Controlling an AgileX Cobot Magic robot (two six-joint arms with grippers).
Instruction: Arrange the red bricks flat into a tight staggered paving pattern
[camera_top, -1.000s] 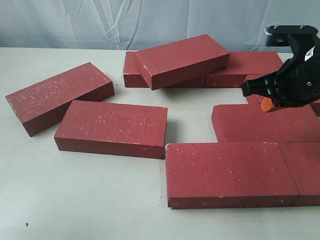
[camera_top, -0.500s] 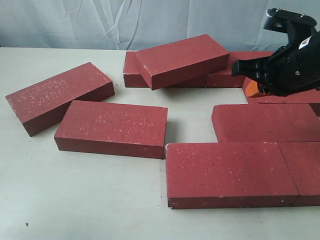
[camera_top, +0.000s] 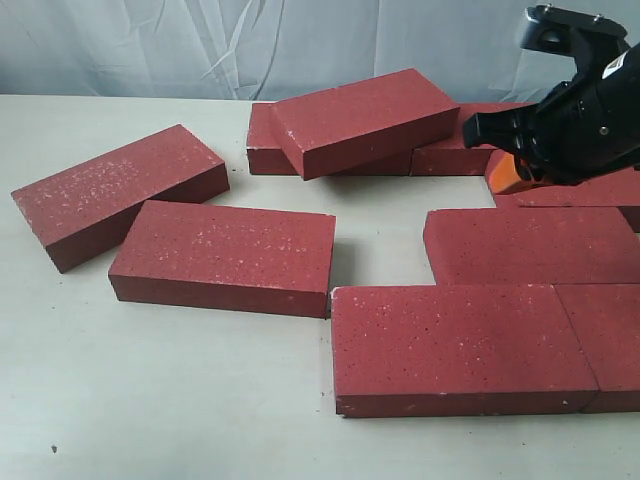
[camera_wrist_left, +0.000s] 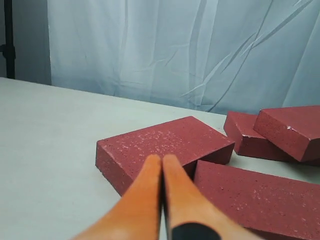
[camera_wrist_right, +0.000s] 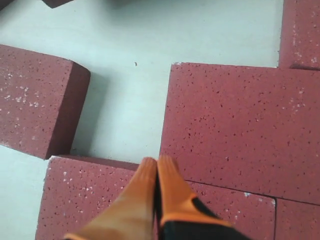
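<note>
Several red bricks lie on the pale table (camera_top: 150, 400). Three sit fitted together at the front right: a front brick (camera_top: 460, 345), its neighbour (camera_top: 612, 340) and one behind (camera_top: 530, 245). Two loose bricks (camera_top: 120, 190) (camera_top: 225, 255) lie at the left. At the back, one brick (camera_top: 365, 120) rests tilted on another (camera_top: 265, 140), next to a further brick (camera_top: 490, 140). My right gripper (camera_top: 503, 175) hangs shut and empty above the right-hand bricks; its tips (camera_wrist_right: 156, 161) hover over a brick seam. My left gripper (camera_wrist_left: 162, 159) is shut and empty, pointing at a loose brick (camera_wrist_left: 165, 147).
A pale curtain (camera_top: 300, 45) closes off the back of the table. Bare table shows between the left loose bricks and the fitted group (camera_top: 385, 220), and along the front left. In the left wrist view a dark stand (camera_wrist_left: 7, 40) rises at the table's far corner.
My right gripper has risen and moved back and leftward, away from the fitted bricks. The bricks have not moved.
</note>
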